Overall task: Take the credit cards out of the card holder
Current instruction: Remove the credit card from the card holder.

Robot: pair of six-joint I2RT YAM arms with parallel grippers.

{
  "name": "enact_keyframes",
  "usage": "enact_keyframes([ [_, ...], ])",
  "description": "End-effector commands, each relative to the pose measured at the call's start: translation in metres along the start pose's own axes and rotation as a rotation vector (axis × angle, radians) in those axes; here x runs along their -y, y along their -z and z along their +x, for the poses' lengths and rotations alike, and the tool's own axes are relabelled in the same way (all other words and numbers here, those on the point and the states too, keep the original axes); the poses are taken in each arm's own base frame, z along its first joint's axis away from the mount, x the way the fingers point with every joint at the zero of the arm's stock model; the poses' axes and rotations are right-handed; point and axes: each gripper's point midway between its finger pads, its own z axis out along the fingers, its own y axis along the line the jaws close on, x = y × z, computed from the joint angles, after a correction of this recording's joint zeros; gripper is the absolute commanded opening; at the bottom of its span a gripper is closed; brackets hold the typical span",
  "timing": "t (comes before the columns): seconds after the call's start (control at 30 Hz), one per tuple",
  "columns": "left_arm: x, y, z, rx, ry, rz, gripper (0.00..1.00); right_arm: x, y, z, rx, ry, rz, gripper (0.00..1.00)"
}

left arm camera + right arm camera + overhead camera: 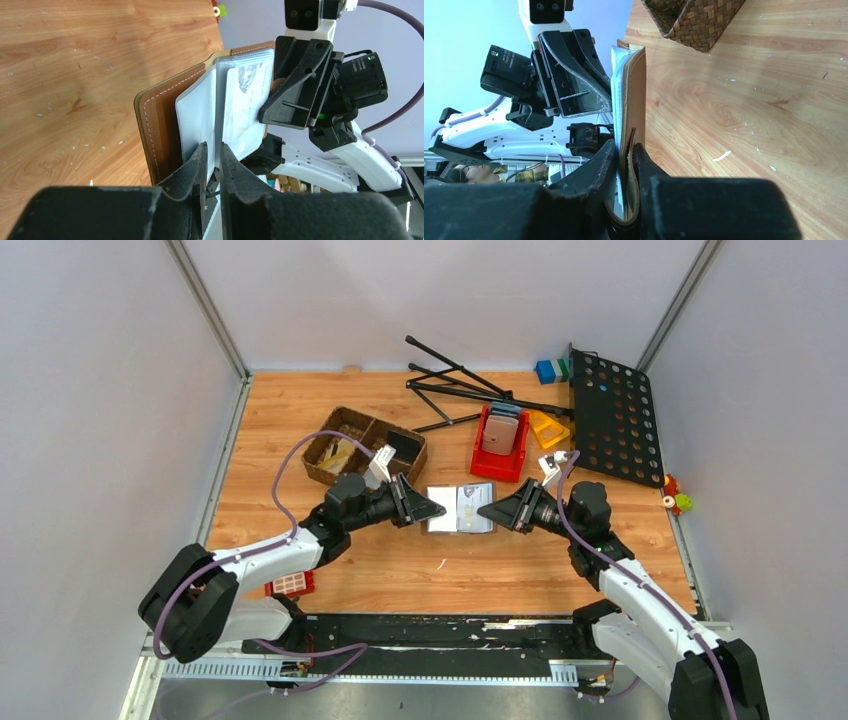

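The brown card holder [460, 510] hangs open above mid-table, held by my right gripper. My left gripper [436, 509] is shut, empty, in front of its open pages. In the left wrist view the left gripper [215, 156] is in front of a pale sleeve leaf beside the brown cover [155, 125]. A silvery credit card [245, 100] sits inside a clear sleeve. My right gripper [486, 512] is shut on the right side. In the right wrist view the right gripper [624, 150] clamps the leather cover [638, 85] and its tab. From that side the cards are hidden edge-on.
A wicker basket [365, 445] stands behind the left gripper. At the back right are a red bin [500, 452] holding a pinkish slab, a black folded stand [465, 390] and a black perforated plate [612, 415]. A red block [291, 585] lies by the left arm.
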Motion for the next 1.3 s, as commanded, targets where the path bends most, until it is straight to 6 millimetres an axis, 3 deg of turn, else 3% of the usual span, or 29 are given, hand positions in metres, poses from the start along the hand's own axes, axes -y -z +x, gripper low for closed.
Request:
enact_keyframes([
  [0.0,0.024,0.005,-0.012,0.030,-0.041,0.052,0.21,-0.014,0.001,-0.007,0.027,0.044,-0.046,0.00],
  [0.17,0.041,0.014,-0.020,0.058,-0.102,0.034,0.22,-0.012,0.000,-0.008,0.026,0.043,-0.041,0.00],
  [0.37,0.064,0.001,-0.014,0.013,-0.125,0.089,0.22,-0.014,-0.001,-0.008,0.019,0.043,-0.049,0.00],
  [0.67,0.045,-0.010,-0.008,-0.026,-0.044,0.100,0.24,-0.022,0.002,-0.007,0.020,0.036,-0.082,0.00],
  [0.87,0.045,-0.012,-0.002,-0.066,-0.008,0.146,0.43,-0.025,0.003,-0.004,0.018,0.019,-0.105,0.00],
  [1.2,0.048,-0.009,0.009,-0.133,-0.010,0.163,0.36,-0.027,0.002,-0.003,0.009,0.000,-0.131,0.00],
  [1.27,0.039,-0.008,0.011,-0.140,-0.031,0.113,0.38,-0.028,0.002,-0.003,0.008,-0.002,-0.138,0.00],
])
